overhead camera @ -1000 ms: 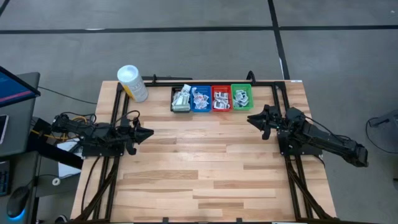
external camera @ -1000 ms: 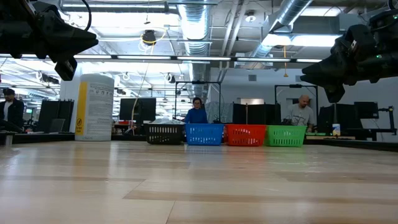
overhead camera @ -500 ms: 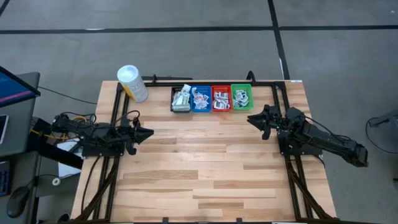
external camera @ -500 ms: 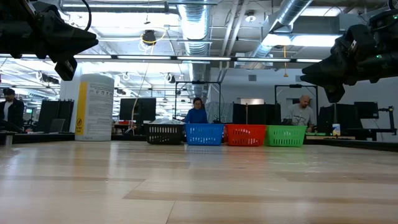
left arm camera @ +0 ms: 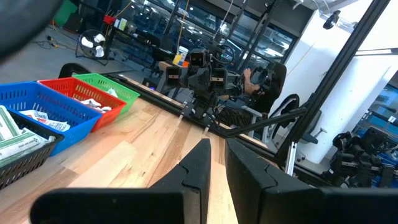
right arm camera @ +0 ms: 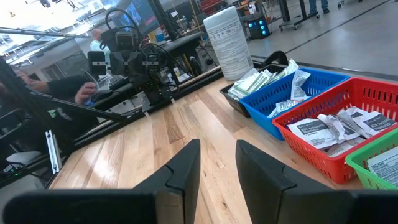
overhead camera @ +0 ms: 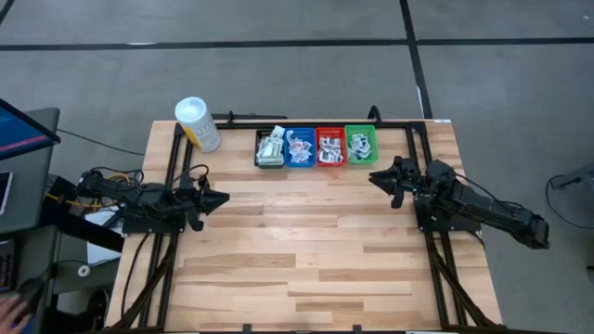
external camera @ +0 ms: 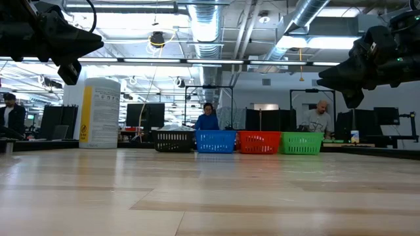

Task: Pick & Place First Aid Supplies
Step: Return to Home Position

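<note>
The first aid supplies are small flat packets lying in four bins in a row at the table's far edge: black [overhead camera: 270, 148], blue [overhead camera: 299, 147], red [overhead camera: 329, 147] and green [overhead camera: 360, 145]. The right wrist view shows packets in the red bin [right arm camera: 329, 130]. My left gripper [overhead camera: 223, 198] hovers level over the table's left side, its fingers [left arm camera: 199, 163] a narrow gap apart with nothing between them. My right gripper [overhead camera: 374, 178] hovers level at the right, just near of the green bin, open and empty [right arm camera: 217, 144].
A white cylindrical tub with a yellow label [overhead camera: 198, 123] stands at the far left corner, left of the bins. Black frame rails [overhead camera: 167, 176] run along both table sides. Bare wooden tabletop [overhead camera: 297, 241] lies between the arms. People sit in the room beyond [external camera: 207, 118].
</note>
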